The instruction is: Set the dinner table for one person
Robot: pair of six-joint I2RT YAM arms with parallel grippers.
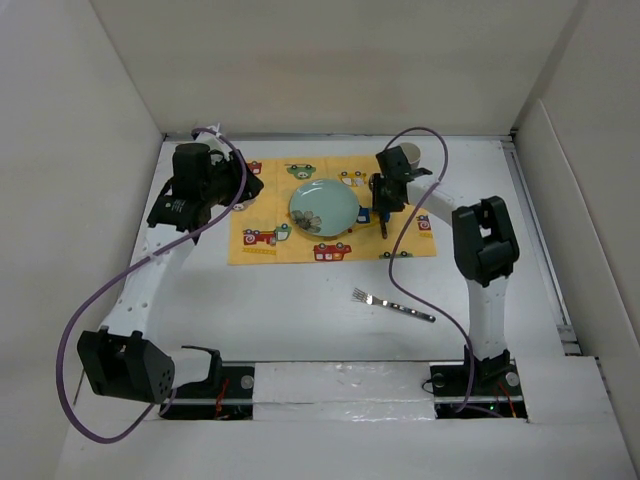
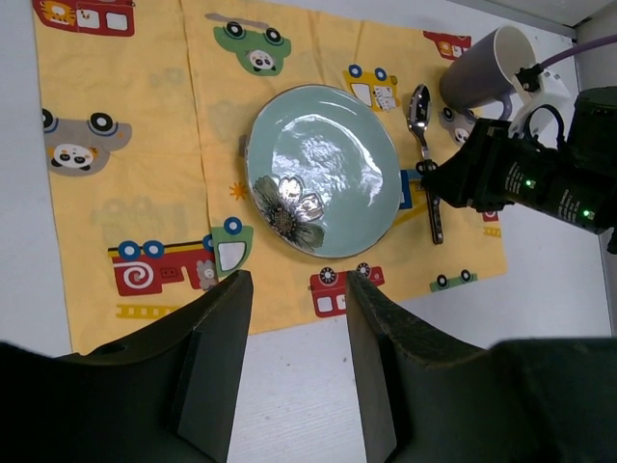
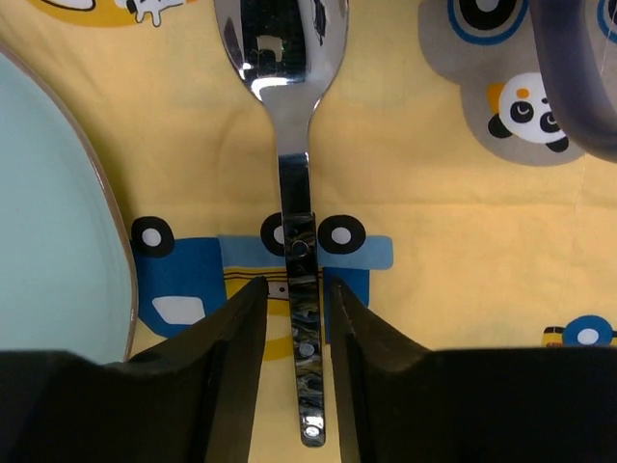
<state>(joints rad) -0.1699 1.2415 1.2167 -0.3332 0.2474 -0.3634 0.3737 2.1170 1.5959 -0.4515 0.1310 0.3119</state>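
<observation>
- Top external view shows the desk [image 1: 300, 330], a plain white surface that fills the floor of the walled cell and carries everything else.
- Yellow placemat [image 1: 262, 222], printed with cartoon cars and animal faces, lies flat on the far middle of the desk.
- Left fingers [image 2: 217, 367] are spread apart with nothing between them, raised over the left part of the placemat.
- Right fingers [image 3: 236, 386] are parted only a little and sit on either side of the spoon's handle, with a thin strip of cloth showing on each side of it.
- Pale green plate [image 2: 323, 145], with a flower painted near its rim, sits at the middle of the placemat.
- Grey mug [image 2: 487, 68] stands at the placemat's far right corner.
- Fork [image 1: 392, 304] lies on the bare desk, near of the placemat and well apart from the plate.
- Spoon [image 3: 294, 183] lies on the placemat just right of the plate, its bowl pointing away from the arms' bases.
</observation>
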